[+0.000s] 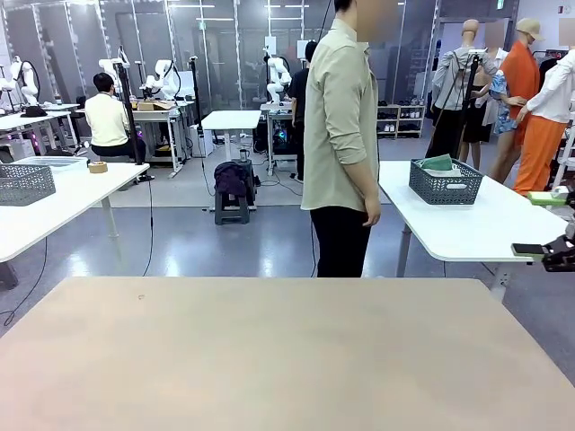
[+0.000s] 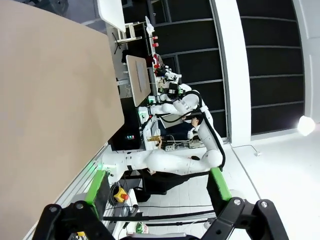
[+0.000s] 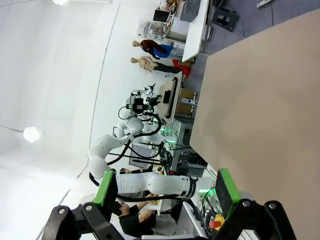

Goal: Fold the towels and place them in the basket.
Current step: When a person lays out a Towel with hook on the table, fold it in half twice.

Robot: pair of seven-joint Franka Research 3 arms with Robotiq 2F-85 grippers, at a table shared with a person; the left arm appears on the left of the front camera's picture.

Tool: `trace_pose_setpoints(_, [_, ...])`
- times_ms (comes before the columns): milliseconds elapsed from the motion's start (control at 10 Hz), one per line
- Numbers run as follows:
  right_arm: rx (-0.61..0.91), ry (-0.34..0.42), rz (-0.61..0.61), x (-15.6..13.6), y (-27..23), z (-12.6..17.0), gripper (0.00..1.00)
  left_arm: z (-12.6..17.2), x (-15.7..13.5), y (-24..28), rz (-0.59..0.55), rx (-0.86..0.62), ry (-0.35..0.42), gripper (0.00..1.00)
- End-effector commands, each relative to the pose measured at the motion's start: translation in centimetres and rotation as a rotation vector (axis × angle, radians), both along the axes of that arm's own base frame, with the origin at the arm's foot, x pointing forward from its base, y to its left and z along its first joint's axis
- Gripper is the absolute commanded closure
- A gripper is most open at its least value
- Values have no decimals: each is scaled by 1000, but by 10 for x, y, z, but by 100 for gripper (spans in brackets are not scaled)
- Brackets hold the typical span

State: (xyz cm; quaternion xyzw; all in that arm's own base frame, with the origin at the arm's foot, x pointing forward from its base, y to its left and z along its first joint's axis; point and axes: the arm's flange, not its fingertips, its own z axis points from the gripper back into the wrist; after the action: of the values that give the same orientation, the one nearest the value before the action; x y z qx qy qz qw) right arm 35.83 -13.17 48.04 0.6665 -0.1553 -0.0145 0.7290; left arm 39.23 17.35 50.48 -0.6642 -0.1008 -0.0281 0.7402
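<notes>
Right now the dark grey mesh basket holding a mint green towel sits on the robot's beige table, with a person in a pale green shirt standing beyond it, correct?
No. The front view shows the dark grey mesh basket with the mint green towel on the white table at the right, not the beige table. The person does stand beyond the beige table.

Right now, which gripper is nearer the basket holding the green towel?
Probably right: the basket sits far right; the right gripper hangs on that side, the left gripper opposite.
</notes>
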Motion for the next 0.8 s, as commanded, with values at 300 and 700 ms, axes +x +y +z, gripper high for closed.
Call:
trace_pose_setpoints(300, [-16, 54, 27, -15, -24, 16, 0, 9, -7, 26, -51, 10, 52, 0])
trace_pose_setpoints(700, [26, 49, 42, -17, -29, 13, 0, 9, -9, 36, -97, -34, 23, 0])
